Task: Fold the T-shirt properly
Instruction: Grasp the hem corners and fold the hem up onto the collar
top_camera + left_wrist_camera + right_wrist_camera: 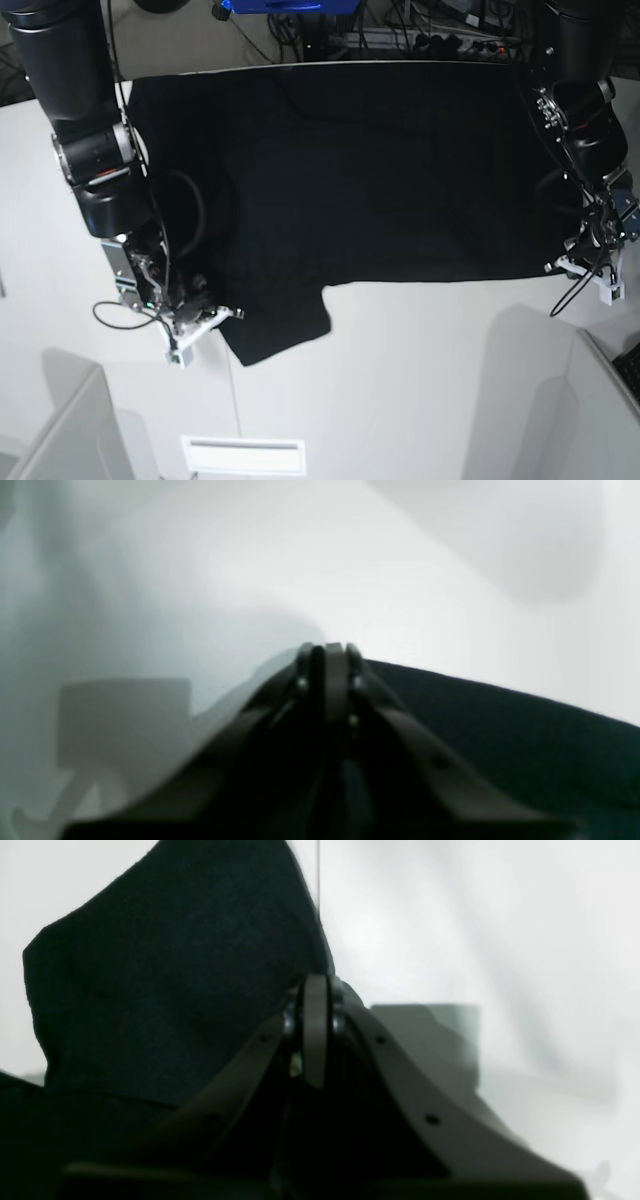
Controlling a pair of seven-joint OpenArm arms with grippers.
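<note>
The black T-shirt [380, 180] lies spread plain side up across the far half of the white table [420, 370]. One sleeve [275, 325] sticks out toward the near edge at the left. My right gripper [213, 306] is at that sleeve; in the right wrist view its fingertips [315, 982] are shut where the black cloth [165, 980] rises up beside them. My left gripper [582, 246] sits at the shirt's right edge. In the left wrist view its fingers [327, 650] are shut at the rim of the black cloth [500, 730].
Grey bins stand at the near left [60, 430] and the near right [610, 400] corners. A white slotted plate [242, 455] lies at the front edge. Cables and equipment [400, 30] crowd the space behind the table.
</note>
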